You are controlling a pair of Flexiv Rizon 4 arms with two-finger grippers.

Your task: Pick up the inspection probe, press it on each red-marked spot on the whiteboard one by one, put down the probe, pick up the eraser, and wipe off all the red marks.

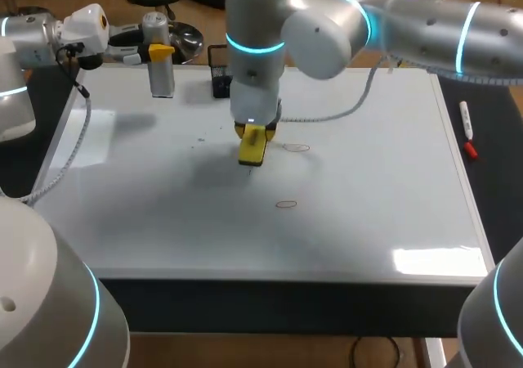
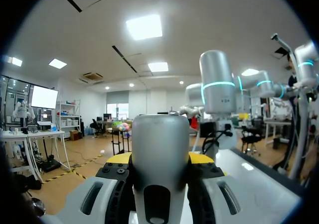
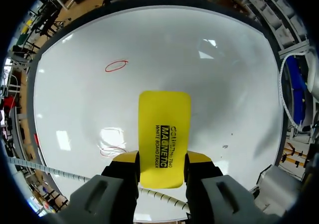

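My right arm reaches past the middle of the whiteboard [image 1: 368,221], and my right gripper [image 1: 253,139] is shut on a yellow eraser [image 1: 252,147], held low over the board. In the right wrist view the eraser [image 3: 164,134] sticks out ahead of the right gripper [image 3: 160,160], clamped from both sides. A red oval mark [image 1: 297,147] lies just right of the eraser, and another [image 1: 286,204] nearer the front; both red marks [image 3: 116,65] [image 3: 113,151] show in that view too. At the back left my left gripper [image 1: 161,52] is shut on the upright silver probe [image 1: 161,69]. The probe [image 2: 159,159] fills the left gripper [image 2: 159,165].
A black mesh holder [image 1: 218,72] stands at the board's back edge, just behind my right wrist. A coiled cable [image 1: 327,116] trails over the board from the right arm. A white marker [image 1: 466,127] with a red cap lies on the dark strip right of the board.
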